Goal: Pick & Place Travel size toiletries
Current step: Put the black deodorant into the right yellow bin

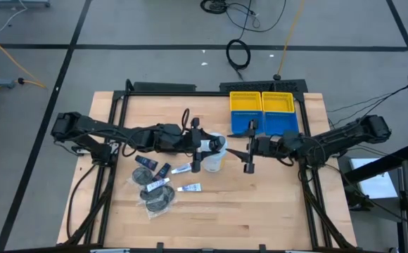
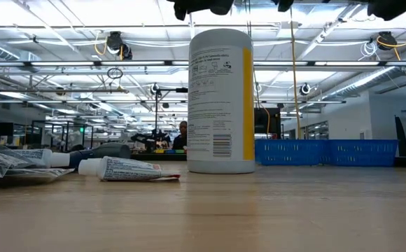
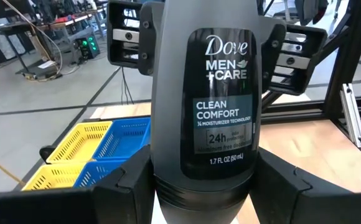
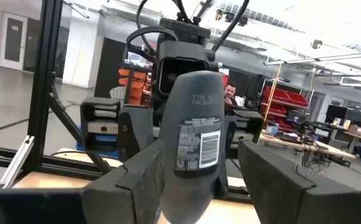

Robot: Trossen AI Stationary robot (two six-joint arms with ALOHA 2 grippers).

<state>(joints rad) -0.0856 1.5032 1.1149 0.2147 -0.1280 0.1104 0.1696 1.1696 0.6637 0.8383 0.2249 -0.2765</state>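
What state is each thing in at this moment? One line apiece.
Left pincer: shut on the bottle.
Bottle: held off the table, label upright.
Right pincer: open, facing the bottle.
Tub: standing upright on the table.
Tubes: lying flat, capped.
Yellow bins: look empty.

Both arms (image 1: 119, 133) are matte black jointed links with black cabling alongside, each ending in a gripper of two blocky dark fingers (image 3: 121, 186).
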